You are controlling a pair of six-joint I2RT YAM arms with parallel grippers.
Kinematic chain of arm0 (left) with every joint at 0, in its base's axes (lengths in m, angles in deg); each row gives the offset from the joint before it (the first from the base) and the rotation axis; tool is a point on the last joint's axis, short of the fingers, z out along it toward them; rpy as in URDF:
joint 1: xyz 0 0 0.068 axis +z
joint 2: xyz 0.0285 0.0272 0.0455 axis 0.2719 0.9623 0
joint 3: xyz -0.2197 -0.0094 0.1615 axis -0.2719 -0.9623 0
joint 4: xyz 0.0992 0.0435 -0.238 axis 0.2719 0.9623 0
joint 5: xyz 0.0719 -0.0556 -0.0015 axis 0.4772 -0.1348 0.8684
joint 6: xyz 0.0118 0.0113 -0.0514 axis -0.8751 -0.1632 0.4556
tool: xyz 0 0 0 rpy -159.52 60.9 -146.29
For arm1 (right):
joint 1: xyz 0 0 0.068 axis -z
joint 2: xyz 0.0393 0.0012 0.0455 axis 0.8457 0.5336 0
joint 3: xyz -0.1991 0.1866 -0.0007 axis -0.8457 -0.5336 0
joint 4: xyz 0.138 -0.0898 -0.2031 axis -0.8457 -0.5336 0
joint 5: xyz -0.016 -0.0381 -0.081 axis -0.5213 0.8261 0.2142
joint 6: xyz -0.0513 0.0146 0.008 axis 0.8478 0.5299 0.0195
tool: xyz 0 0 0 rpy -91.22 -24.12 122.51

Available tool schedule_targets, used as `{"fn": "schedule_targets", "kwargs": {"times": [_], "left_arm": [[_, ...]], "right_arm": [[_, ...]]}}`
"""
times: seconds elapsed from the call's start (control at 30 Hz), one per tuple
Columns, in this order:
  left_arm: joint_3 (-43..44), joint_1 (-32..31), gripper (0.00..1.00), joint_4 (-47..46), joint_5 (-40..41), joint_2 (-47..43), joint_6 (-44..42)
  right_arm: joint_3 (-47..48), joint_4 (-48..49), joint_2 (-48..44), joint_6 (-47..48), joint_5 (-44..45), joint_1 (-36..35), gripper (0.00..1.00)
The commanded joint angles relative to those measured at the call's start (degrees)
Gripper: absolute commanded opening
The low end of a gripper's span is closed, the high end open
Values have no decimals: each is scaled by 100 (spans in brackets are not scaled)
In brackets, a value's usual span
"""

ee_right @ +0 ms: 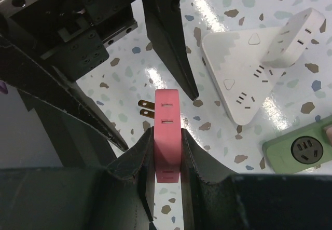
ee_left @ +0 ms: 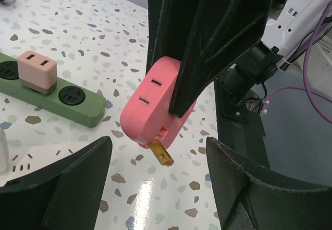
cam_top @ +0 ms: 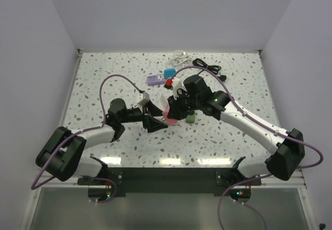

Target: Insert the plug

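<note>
Your right hand is clenched on the pink plug, its two pads pressing the flat sides, so the plug hangs in the air above the surface at the middle of the scene. Two brass prongs jut from its lower end, and the body sits tilted rather than square. Your left hand is released, its fingers spread wide on either side of the plug and a little below it, touching nothing. Just to the right of the plug in the overhead view lies the green power strip, with a beige adapter already seated in one socket and round sockets free beside it; a white triangular socket block rests a little farther off. The danger here, as I judge it, is crowding. If you close the left hand now, it may pinch the prongs or knock the plug askew in the right grip. If the right lets go first, the plug falls. Nothing holds the strip down, so a tilted approach could shove it aside or jam the prongs against the socket face.
</note>
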Motion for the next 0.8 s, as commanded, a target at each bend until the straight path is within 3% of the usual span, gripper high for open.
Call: {"fn": "schedule_targets", "kwargs": {"times": [0.0, 0.1, 0.33, 0.57, 0.7, 0.73, 0.77], "left_arm": [[240, -73, 78, -156, -74, 49, -4], [267, -91, 76, -165, -57, 58, -13], [276, -161, 49, -244, -354, 207, -74], [74, -266, 31, -559, -803, 251, -180], [-67, -310, 12, -1087, -1032, 251, 57], [-111, -336, 0, -1158, -1084, 242, 92], [-137, -363, 0, -1315, -1102, 234, 136]], "right_arm": [[-61, 195, -164, 237, -524, -31, 0], [-122, 213, -181, 281, -665, -31, 0], [-158, 195, -243, 465, -806, -22, 0], [17, 152, -190, 562, -850, -22, 0], [211, 108, 38, 676, -1122, 4, 0], [255, 90, 91, 694, -1166, 21, 0], [342, 107, 178, 685, -1210, 30, 0]]}}
